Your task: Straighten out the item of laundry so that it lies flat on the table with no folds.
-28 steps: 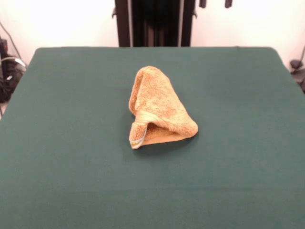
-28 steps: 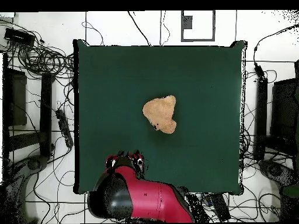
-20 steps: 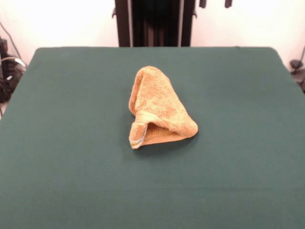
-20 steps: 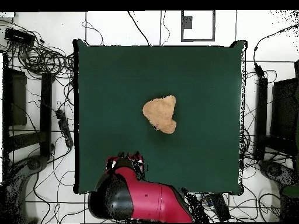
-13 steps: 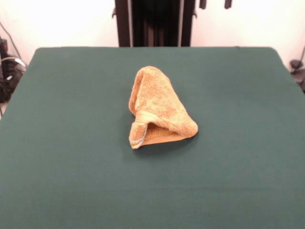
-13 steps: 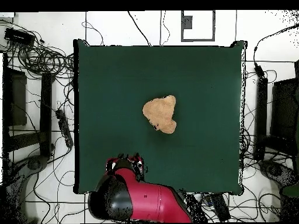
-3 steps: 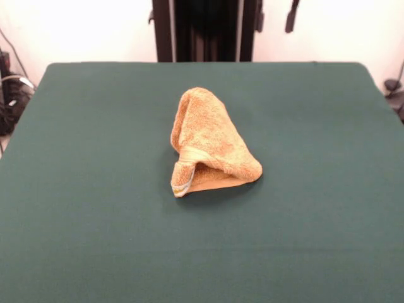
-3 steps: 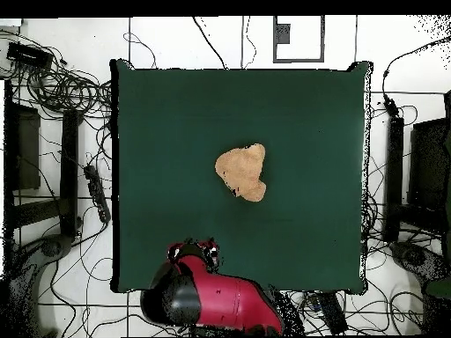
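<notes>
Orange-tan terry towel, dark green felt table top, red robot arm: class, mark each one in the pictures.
Orange-tan terry towel (image 7: 211,144): front view, on its upper folded layer.
Dark green felt table top (image 7: 95,189): front view, on bare cloth.
Red robot arm (image 8: 225,299): overhead view, on its red shell.

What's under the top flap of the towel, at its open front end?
The towel is bunched into a cone on the table. Its open end shows a paler lower layer and a woven border band. Deeper inside is covered, so further folds there can't be seen.

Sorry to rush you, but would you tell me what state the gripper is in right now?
Gripper: open; only its tips show at the table's far edge, well clear of the towel, holding nothing.
</notes>
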### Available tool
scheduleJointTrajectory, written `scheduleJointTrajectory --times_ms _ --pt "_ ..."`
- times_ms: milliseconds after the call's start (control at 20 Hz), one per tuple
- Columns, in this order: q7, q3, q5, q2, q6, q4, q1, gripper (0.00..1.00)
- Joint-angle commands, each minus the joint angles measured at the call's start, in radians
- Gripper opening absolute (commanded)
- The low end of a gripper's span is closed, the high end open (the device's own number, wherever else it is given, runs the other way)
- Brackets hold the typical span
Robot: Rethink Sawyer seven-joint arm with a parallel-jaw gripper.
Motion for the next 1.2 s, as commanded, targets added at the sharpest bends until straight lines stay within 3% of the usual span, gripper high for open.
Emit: scheduleJointTrajectory --times_ms 50,350,650,950,1200 --pt "0.232 0.007 0.009 0.163 -0.129 -0.008 -0.017 1.0" --pt "0.122 0.012 0.001 0.104 0.017 -0.104 -0.081 1.0" --pt "0.106 0.074 -0.026 0.16 -0.014 -0.155 -0.161 1.0" --pt "0.086 0.064 -0.025 0.073 0.105 -0.176 -0.16 1.0" --pt "0.066 0.085 -0.036 0.088 0.144 -0.213 -0.184 1.0"
